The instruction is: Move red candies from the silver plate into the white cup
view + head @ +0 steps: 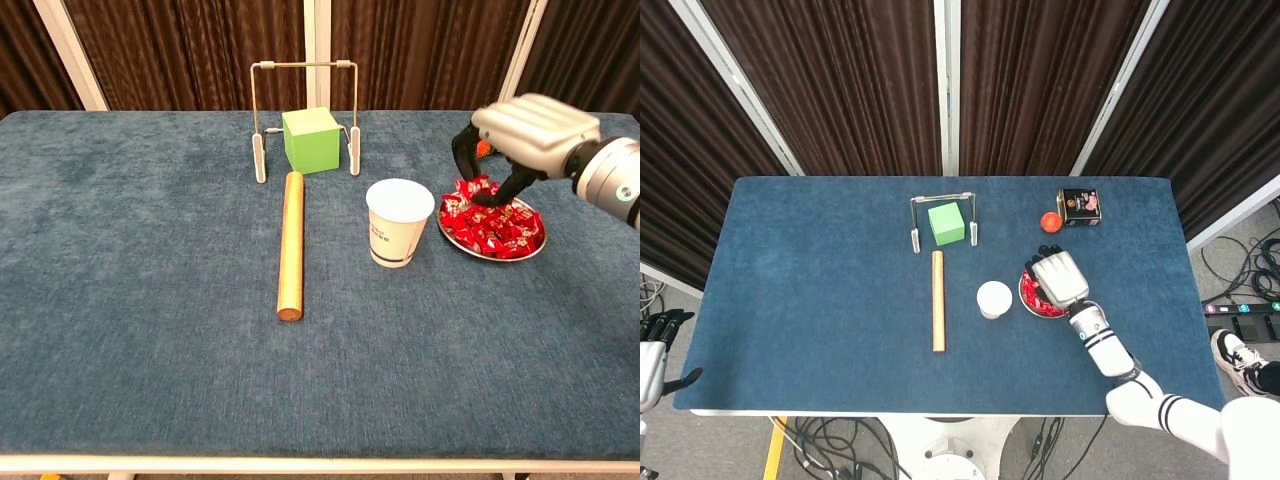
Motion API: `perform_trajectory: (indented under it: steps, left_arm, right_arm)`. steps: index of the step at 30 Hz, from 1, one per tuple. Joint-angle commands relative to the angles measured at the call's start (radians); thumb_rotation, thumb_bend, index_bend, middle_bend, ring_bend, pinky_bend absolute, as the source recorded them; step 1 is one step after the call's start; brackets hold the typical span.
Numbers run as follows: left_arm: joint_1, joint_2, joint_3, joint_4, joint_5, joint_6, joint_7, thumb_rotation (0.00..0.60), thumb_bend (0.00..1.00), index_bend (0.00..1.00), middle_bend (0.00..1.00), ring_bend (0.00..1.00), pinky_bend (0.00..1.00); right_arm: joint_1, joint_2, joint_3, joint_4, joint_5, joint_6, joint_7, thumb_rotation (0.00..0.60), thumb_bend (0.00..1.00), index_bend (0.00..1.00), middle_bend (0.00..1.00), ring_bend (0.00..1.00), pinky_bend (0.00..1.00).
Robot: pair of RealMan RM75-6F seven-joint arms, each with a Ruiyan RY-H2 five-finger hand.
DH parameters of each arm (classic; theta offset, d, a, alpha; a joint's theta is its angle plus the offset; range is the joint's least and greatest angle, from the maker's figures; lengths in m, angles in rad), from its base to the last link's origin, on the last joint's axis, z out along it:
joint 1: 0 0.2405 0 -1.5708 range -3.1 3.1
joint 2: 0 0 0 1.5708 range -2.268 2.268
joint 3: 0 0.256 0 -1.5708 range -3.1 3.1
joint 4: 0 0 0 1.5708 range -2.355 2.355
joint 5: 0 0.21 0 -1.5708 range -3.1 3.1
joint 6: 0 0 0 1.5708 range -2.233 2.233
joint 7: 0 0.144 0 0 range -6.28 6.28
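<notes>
The right hand (528, 135) is hovering over the shallow round silver plate (489, 252), fingers curled downward; its fingertips (482, 196) are pinching one wrapped red candy at the top of the heap. The remaining red candies (500, 232) are lying loosely piled in the plate, just beside the white paper cup (399, 222), which is standing upright to the plate's left. The candies are looking small, light and crinkly-wrapped, so likely slippery; a firm fingertip pinch across a wrapper's middle is probably suiting them best. The cup is seeming light and easy to tip. The left hand (648, 345) is hanging off the table edge, holding nothing, fingers apart.
</notes>
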Motion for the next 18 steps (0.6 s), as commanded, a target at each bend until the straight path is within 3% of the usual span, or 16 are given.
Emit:
perform_trajectory:
  steps: [1,7,14,18]
  left_arm:
    - [0.000,0.002,0.000,-0.003,0.000,0.001,0.003,0.600,0.00,0.27,0.28,0.20,0.22]
    - [0.002,0.006,-0.002,-0.013,0.003,0.006,0.009,0.600,0.00,0.27,0.28,0.20,0.22]
    - [0.008,0.005,0.000,-0.005,-0.005,0.006,0.003,0.600,0.00,0.27,0.28,0.20,0.22]
    - [0.012,0.002,0.001,0.002,-0.008,0.007,0.000,0.600,0.00,0.27,0.28,0.20,0.22]
  right_arm:
    - [-0.015,0.100,0.021,-0.162,-0.036,0.065,0.013,0.600,0.30,0.59,0.52,0.28,0.34]
    - [0.018,0.124,0.028,-0.280,-0.031,0.012,0.004,0.600,0.30,0.59,0.52,0.28,0.34]
    - [0.058,0.061,0.019,-0.255,-0.005,-0.045,-0.051,0.600,0.30,0.55,0.51,0.27,0.34]
    - [0.063,0.053,0.012,-0.246,0.012,-0.063,-0.077,0.600,0.30,0.47,0.47,0.23,0.31]
